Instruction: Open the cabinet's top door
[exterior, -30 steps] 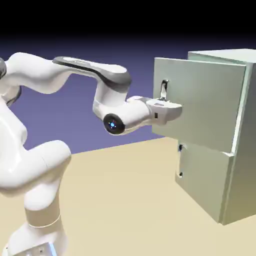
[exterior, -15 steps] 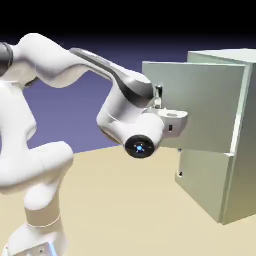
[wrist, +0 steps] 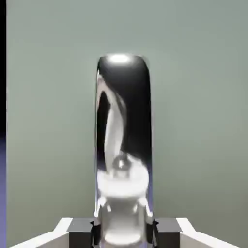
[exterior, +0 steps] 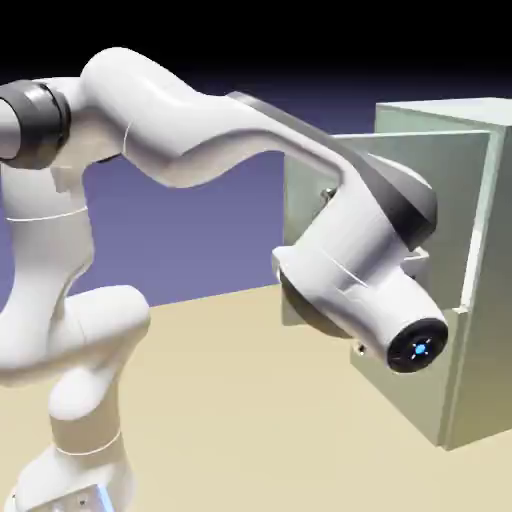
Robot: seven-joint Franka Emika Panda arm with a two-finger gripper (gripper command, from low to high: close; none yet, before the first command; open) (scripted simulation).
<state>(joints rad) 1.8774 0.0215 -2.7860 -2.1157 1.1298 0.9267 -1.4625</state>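
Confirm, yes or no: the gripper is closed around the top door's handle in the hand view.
Yes: the shiny handle stands clamped between the gripper's two dark fingertips, against the top door.

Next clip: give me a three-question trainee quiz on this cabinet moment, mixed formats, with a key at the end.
1. True or false: the pincer is shut on the handle of the top door.
2. Multiple choice: in the exterior view, what hides most of the handle? A) the lower door B) the arm's wrist C) a cube
3. Fill in: the top door stands ____ from the cabinet, its free edge swung toward the exterior view's left.

Key: 1 true; the hand view shows the shiny bar between both fingertips. 2 B. 3 ajar; the lower door sits lower on the cabinet front.
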